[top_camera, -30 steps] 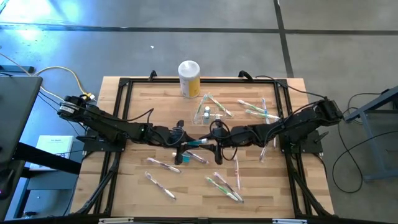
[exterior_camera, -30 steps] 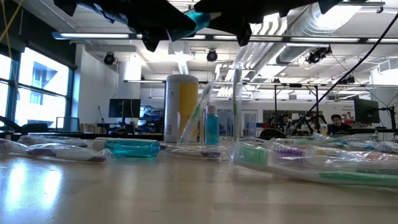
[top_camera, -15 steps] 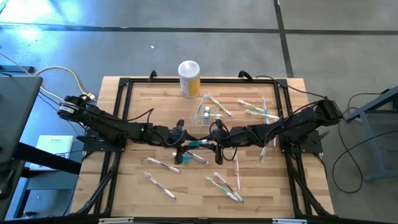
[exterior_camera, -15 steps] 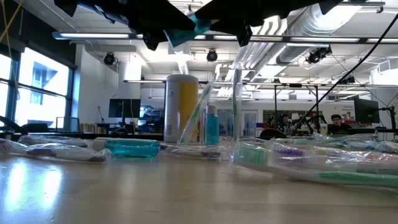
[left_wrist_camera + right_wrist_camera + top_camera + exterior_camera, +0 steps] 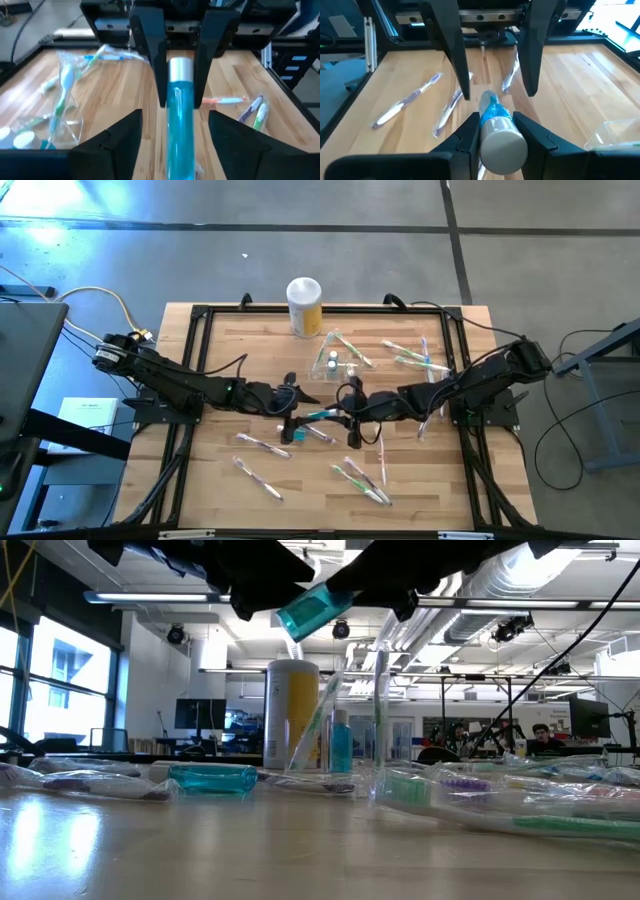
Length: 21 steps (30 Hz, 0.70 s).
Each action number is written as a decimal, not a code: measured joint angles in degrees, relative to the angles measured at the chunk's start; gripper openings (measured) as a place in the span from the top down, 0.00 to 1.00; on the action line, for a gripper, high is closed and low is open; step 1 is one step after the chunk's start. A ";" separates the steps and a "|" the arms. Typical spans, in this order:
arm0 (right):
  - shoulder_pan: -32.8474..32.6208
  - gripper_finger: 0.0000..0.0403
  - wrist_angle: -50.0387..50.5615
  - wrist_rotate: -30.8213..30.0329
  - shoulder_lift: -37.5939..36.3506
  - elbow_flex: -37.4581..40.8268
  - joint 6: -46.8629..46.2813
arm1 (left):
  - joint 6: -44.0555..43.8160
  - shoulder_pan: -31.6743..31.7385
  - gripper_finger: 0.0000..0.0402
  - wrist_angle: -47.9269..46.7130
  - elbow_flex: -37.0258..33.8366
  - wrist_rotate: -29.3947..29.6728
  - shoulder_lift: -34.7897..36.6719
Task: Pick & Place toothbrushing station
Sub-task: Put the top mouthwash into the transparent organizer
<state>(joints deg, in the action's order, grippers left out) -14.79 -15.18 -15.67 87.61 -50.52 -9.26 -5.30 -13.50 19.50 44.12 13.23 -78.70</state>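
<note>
A teal bottle [image 5: 315, 612] with a silver cap hangs above the table's middle, and my right gripper [image 5: 346, 416] is shut on it. My left gripper [image 5: 299, 411] is open, its fingers standing on either side of the bottle's bottom end [image 5: 489, 98] without touching it. The toothbrushing station [image 5: 335, 363], a clear holder with a toothbrush and small bottles in it, stands on the table just beyond both grippers. It also shows in the low view [image 5: 345, 745]. My right gripper pinches the teal bottle's silver cap [image 5: 503, 142] between its two fingers. The fingers come about level from the table's right and lie along the bottle. The bottle is lifted clear and tilted, its free bottom end [image 5: 288, 622] lower and pointing toward my left gripper.
A yellow canister [image 5: 304, 305] with a white lid stands at the far edge. A second teal bottle [image 5: 212, 778] lies on the table under the grippers. Wrapped toothbrushes [image 5: 362, 480] are scattered over the near and right parts of the wooden top inside the black frame [image 5: 200, 315].
My left gripper has opened and let go of the teal bottle. The bottle stays in my right gripper and has tipped, its free end sinking while the cap end stays up.
</note>
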 joint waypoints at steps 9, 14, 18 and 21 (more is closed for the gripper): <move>-0.59 0.79 5.59 -3.71 -1.42 0.01 -2.04 | -1.83 0.00 0.38 -6.74 0.00 -0.06 0.00; -0.16 0.79 13.29 -5.42 -6.14 -0.46 -5.91 | -4.61 0.00 0.38 -13.75 -0.03 -0.13 0.02; 1.60 0.79 22.99 -6.88 -10.07 -3.48 -7.56 | -5.62 0.00 0.38 -17.43 -0.03 0.87 0.02; 3.28 0.79 30.59 -9.89 -11.46 -8.29 -7.49 | -5.97 0.00 0.38 -18.57 -0.04 1.31 0.02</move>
<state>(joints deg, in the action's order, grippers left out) -11.51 15.41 -25.56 76.16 -58.82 -16.75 -11.27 -13.50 0.93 44.07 14.54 -78.67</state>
